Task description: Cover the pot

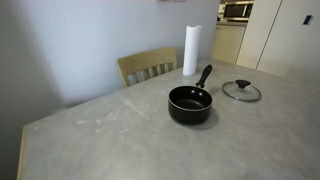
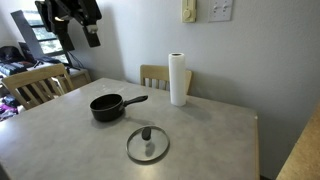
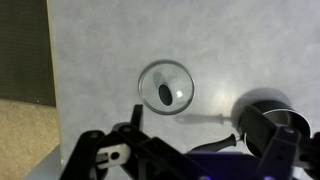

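Pale grey counter fills a room corner, with a wooden chair at its far edge. A small black pot sits uncovered near the counter's middle, its long handle pointing toward 2 o'clock in an exterior view. A round glass lid lies flat at the pot's 5 o'clock, apart from it. A white paper towel roll stands upright at the pot's 2 o'clock. The end effector hangs above the counter, jaws spread wide, holding nothing.

The gripper is black and angular, with black fingers and a pale cut-out in its linkage.
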{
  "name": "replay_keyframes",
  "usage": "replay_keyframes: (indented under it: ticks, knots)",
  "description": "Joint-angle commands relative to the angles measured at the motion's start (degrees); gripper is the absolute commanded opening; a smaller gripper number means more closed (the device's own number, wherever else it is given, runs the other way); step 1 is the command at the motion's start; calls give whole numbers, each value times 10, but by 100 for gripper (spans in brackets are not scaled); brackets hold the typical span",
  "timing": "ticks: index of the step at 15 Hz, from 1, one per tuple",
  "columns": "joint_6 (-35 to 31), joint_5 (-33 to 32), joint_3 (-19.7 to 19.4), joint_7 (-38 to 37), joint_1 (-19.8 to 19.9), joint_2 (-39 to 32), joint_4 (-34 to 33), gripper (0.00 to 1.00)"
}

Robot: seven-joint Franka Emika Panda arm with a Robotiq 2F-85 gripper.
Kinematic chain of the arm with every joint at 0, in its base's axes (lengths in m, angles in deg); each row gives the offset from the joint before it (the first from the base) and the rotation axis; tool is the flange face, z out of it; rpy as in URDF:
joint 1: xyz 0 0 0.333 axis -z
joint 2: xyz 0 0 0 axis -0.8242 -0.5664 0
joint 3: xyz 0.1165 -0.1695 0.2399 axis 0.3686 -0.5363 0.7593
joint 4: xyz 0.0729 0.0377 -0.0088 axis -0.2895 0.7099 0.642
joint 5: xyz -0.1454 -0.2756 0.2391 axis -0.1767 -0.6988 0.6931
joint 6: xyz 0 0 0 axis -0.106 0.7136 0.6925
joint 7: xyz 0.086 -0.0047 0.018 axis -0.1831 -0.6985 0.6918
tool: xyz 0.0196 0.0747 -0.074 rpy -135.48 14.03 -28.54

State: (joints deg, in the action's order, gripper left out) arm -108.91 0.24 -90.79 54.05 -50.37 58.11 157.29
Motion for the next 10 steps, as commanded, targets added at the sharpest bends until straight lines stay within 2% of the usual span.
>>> replay_keyframes:
  ticks: [1, 4, 10]
  knots:
    - [-19, 3, -3, 30, -1, -24, 4, 100]
    - [-31, 1, -8, 63, 1, -62, -1, 100]
    - [-107, 45, -17, 127, 11, -171, -8, 100]
